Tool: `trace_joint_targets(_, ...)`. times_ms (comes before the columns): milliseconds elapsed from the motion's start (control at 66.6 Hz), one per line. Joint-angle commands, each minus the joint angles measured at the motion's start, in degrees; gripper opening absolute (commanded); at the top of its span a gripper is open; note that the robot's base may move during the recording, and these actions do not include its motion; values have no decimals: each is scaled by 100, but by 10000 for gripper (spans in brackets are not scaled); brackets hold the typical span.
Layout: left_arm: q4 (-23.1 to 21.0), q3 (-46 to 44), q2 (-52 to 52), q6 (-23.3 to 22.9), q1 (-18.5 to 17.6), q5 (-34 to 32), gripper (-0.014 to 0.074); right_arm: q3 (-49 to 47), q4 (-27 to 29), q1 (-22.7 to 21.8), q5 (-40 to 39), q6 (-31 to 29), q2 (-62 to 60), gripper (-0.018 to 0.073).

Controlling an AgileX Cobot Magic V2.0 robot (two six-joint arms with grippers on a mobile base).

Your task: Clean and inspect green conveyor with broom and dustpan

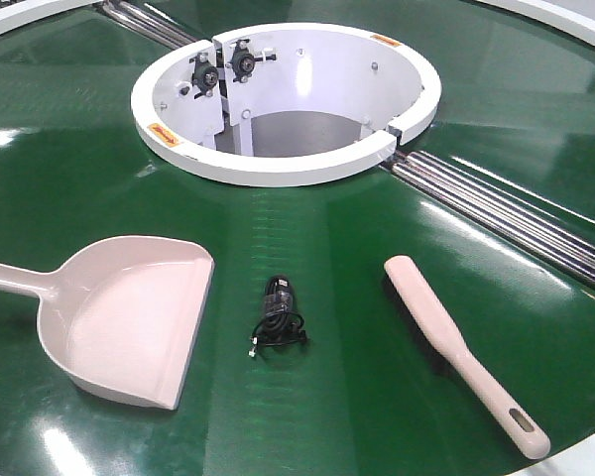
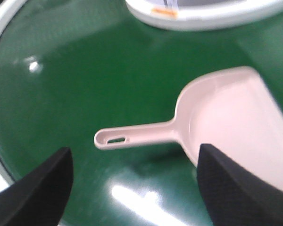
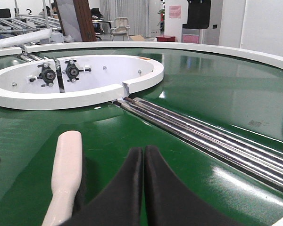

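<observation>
Left gripper (image 2: 134, 157): 2 black textured fingers (image 2: 42, 188) spread wide, nothing between them, hovering over the belt.
Dustpan (image 2: 231, 122): lies flat on the belt just beyond the left gripper. Its long handle, with a slot hole at the end, points into the gap between the fingers without touching them. In the front view the scoop (image 1: 129, 317) sits at the left, its flat lip facing the middle.
Right gripper (image 3: 144, 153): 2 black fingers pressed together, gripping nothing, low over the belt.
Broom (image 3: 68, 160): pale head just left of the right gripper. In the front view it (image 1: 456, 337) lies at the right, with its slotted handle toward the near edge.
Black cable bundle (image 1: 278, 317): coiled on the belt between dustpan and broom, apart from both.
Green conveyor (image 1: 79, 178): glossy, with bright reflections.
Steel rollers (image 1: 506, 213): run outward from the centre ring to the right.
White centre rim (image 1: 278, 169): ring with 2 black bearings inside.
Orange labels (image 1: 164, 134): small stickers on the rim, writing too small to read.
Pink sign (image 3: 175, 12): on the far wall, unreadable.
</observation>
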Motion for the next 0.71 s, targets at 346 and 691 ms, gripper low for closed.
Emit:
trace_joint_targets(346,-905,-1874,2783,4114,-4,1402,524,74,-14,-33,-409,20,-105,-10)
trace_joint_targets(691,544,-1874,3690,4925,-63,903,524,74,-14,-33,-409,20,-105,-10)
